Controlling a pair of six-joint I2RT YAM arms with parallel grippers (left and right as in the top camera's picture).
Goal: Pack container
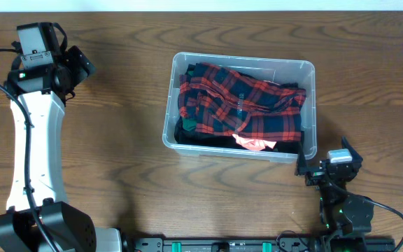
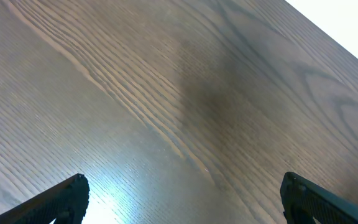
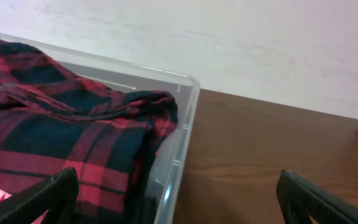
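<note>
Overhead shows one container (image 1: 243, 59) right of centre on the table (image 1: 117, 140), with one plaid shirt (image 1: 240, 105) inside it. Two grippers: left gripper (image 2: 182, 193) at 10 o'clock, right gripper (image 3: 176, 193) at 5 o'clock near the container's corner. Both are spread wide and grip nothing.

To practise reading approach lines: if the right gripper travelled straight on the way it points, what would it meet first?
Probably the container: its clear side wall lies dead ahead of the open right gripper, with the plaid shirt inside it. Depth is unclear.
</note>
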